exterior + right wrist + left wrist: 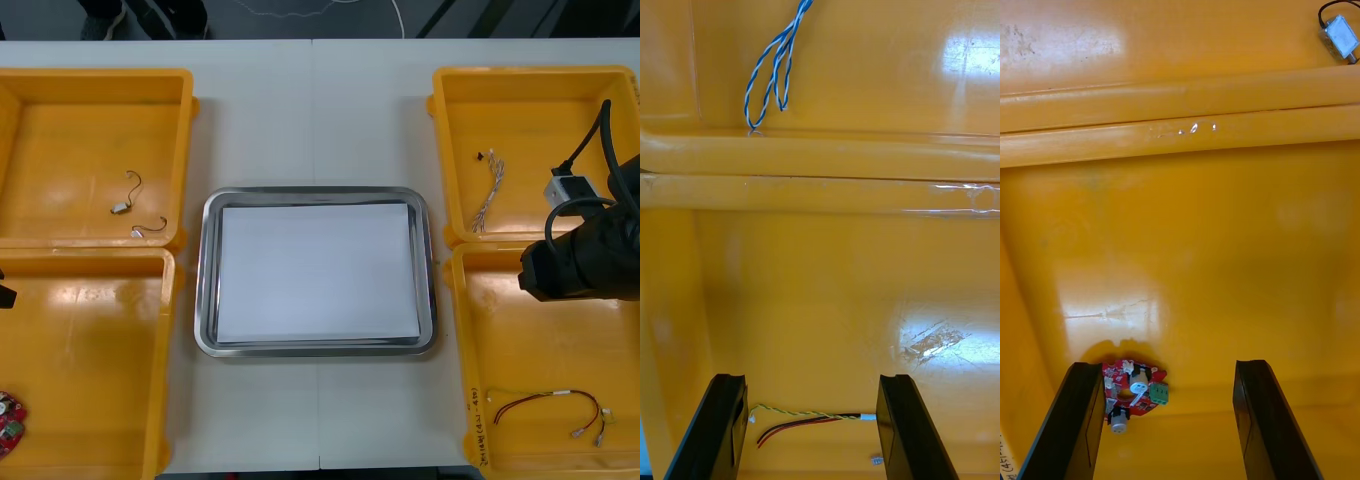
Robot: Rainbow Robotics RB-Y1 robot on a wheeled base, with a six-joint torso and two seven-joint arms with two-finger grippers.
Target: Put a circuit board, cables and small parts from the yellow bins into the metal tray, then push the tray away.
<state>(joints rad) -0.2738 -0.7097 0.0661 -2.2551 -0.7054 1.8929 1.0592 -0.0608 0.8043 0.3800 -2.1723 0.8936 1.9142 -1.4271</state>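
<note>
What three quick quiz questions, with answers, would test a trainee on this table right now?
1. True or false: the metal tray already holds a cable.
2. Above the red and yellow cable, the right gripper's fingers are: A open; B shut on nothing; C shut on the cable.
3. Fill in: beside one finger of the left gripper lies a round red ___.
Key: 1 false; 2 A; 3 circuit board.
</note>
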